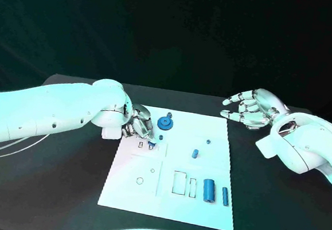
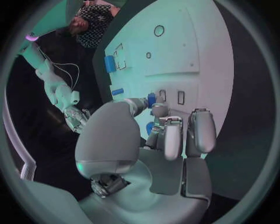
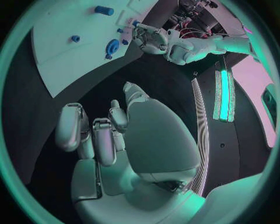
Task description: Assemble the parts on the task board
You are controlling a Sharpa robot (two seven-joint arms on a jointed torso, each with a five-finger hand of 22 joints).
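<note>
The white task board (image 1: 208,173) lies mid-table. My left hand (image 1: 137,124) hovers over its far left part and pinches a small blue part (image 2: 151,99) between thumb and a finger, close to two small rectangular slots (image 2: 172,97). A blue round gear-like part (image 1: 166,122) stands just right of that hand. Two small blue pieces (image 1: 209,139) (image 1: 195,152) lie mid-board. Two blue cylinders (image 1: 208,191) (image 1: 226,195) lie at the near right. My right hand (image 1: 250,108) floats beyond the board's far right corner, fingers spread, holding nothing.
The black table (image 1: 277,212) surrounds the board on all sides. Outlined recesses (image 1: 179,183) and a round hole (image 1: 140,180) mark the board's near half. In the right wrist view the gear-like part (image 3: 112,45) and my left hand (image 3: 149,37) sit beyond my own right hand (image 3: 116,135).
</note>
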